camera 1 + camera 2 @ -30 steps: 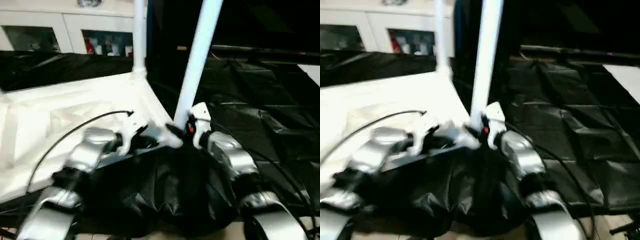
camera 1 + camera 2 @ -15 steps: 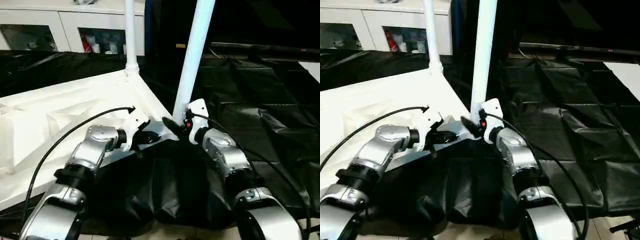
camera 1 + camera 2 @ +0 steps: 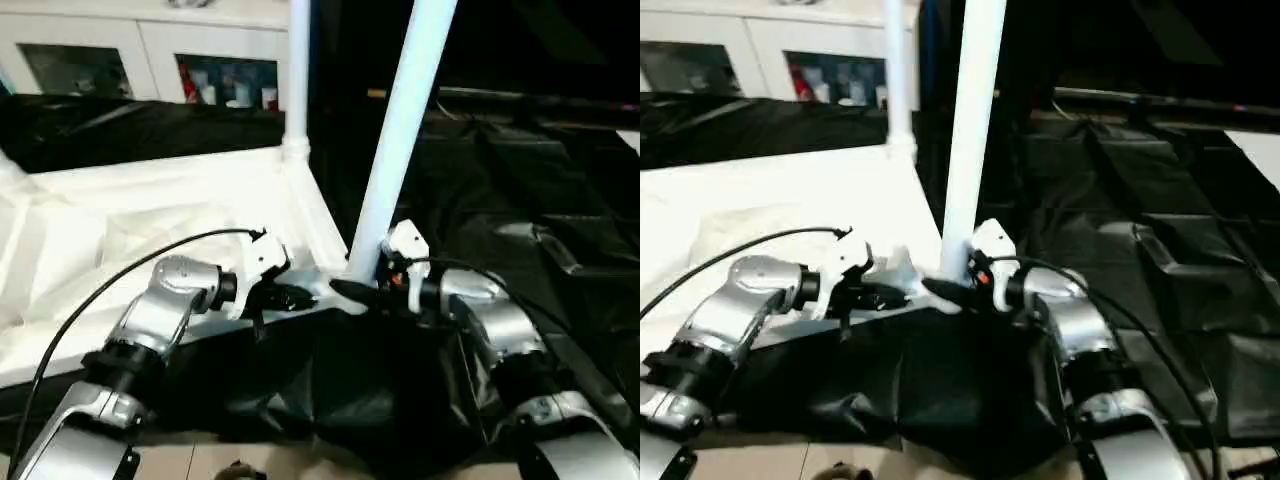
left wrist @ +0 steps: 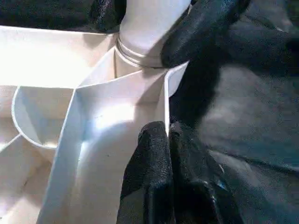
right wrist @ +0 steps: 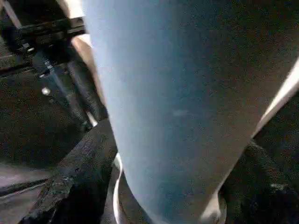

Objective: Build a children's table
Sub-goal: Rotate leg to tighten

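The white tabletop [image 3: 130, 215] lies upside down, ribbed side up. One white leg [image 3: 298, 80] stands in its far corner socket, and another leg [image 3: 402, 130] stands in the near corner socket. My left gripper [image 3: 275, 297] is shut on the thin rim [image 4: 166, 100] next to that near socket, with black fingertips [image 4: 149, 154] on either side of the wall. My right gripper [image 3: 355, 286] straddles the base of the near leg [image 5: 173, 93], its jaws open. One of its fingers [image 5: 79, 172] rests against the collar.
A white cabinet [image 3: 120, 50] with glass doors stands behind the tabletop. Black sheeting [image 3: 530, 180] covers the ground to the right, and black cloth [image 3: 350, 390] hangs under the near corner. A black cable [image 3: 120, 280] loops over my left forearm.
The head camera has shifted. My right gripper has turned closer to level and now reaches the near leg's base more from the side. The left gripper keeps its hold on the rim.
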Robot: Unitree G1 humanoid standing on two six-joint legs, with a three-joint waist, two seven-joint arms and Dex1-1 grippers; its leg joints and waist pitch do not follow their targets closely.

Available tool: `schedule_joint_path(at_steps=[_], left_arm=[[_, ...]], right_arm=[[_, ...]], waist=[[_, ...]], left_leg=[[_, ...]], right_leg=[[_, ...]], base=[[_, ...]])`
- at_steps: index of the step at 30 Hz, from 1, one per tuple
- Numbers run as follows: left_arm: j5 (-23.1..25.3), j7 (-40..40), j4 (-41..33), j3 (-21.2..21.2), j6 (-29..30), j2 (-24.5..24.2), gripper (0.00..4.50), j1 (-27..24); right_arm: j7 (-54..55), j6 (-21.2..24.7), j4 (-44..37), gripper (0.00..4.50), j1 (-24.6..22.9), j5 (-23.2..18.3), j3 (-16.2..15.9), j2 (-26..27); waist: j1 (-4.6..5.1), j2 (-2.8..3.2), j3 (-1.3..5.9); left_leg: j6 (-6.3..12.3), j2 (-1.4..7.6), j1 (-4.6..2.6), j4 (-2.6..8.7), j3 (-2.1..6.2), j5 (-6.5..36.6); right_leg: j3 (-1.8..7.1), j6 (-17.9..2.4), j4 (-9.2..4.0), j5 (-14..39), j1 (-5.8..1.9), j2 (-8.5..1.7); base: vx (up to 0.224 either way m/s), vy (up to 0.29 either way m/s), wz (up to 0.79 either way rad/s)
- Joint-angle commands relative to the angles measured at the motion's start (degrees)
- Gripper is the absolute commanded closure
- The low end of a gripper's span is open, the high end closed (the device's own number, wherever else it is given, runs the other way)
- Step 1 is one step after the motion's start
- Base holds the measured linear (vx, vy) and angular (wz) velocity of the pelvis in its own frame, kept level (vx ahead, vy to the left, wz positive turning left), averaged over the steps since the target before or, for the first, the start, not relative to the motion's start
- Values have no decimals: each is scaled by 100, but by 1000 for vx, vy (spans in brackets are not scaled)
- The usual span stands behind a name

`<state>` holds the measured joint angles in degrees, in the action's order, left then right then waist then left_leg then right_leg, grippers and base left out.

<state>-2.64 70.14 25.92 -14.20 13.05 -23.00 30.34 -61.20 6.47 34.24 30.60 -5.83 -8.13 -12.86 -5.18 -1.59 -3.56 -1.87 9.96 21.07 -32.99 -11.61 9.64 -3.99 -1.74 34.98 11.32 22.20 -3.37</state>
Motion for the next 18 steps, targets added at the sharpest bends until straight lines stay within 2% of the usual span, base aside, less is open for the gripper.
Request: schedule_joint_path(at_steps=[1,4,9,12,14,15,17,18], left_arm=[[-210,264,-335,-147,-21,88,450,43],[-203,322,-332,-188,2,58,450,26],[-185,278,-331,-190,9,69,450,17],[-139,-168,-222,-41,-4,264,450,71],[-49,-688,-2,93,19,483,450,231],[8,-862,80,115,0,535,450,286],[153,-1427,372,212,53,716,450,487],[229,-1669,517,232,54,790,450,590]], right_arm=[[-262,191,-79,167,-118,-36,-236,9],[-298,200,-80,200,-130,-37,-234,0],[-253,239,-101,214,-157,-41,-249,51],[213,354,-53,216,-176,-20,-178,265],[1003,214,244,216,-89,187,-100,511],[1235,241,350,216,-39,224,-63,594],[1937,309,691,218,153,295,62,905],[2222,360,854,226,271,256,149,1087]], waist=[[-9,51,369],[-16,48,362],[-8,44,362],[3,34,356],[39,33,327],[42,31,327],[93,48,299],[109,45,310]], left_leg=[[116,437,-123,371,189,1238],[84,426,-121,367,189,1313],[29,425,-126,374,202,1384],[35,425,-121,381,203,1319],[-74,408,-139,384,215,1551],[-107,406,-151,387,228,1632],[-207,398,-178,405,246,1858],[-284,400,-190,401,272,1997]], right_leg=[[356,-1226,-422,1079,-206,-577],[354,-1225,-441,1241,-205,-591],[359,-1158,-461,1434,-203,-596],[360,-1157,-447,1352,-197,-587],[362,-1102,-506,1821,-162,-616],[359,-1062,-528,2005,-166,-629],[357,-958,-565,2417,-117,-606],[356,-890,-575,2627,-120,-633]], base=[[0,0,0],[0,0,0],[0,0,0],[0,0,0],[0,0,0],[0,0,0],[0,0,0],[0,0,0]])
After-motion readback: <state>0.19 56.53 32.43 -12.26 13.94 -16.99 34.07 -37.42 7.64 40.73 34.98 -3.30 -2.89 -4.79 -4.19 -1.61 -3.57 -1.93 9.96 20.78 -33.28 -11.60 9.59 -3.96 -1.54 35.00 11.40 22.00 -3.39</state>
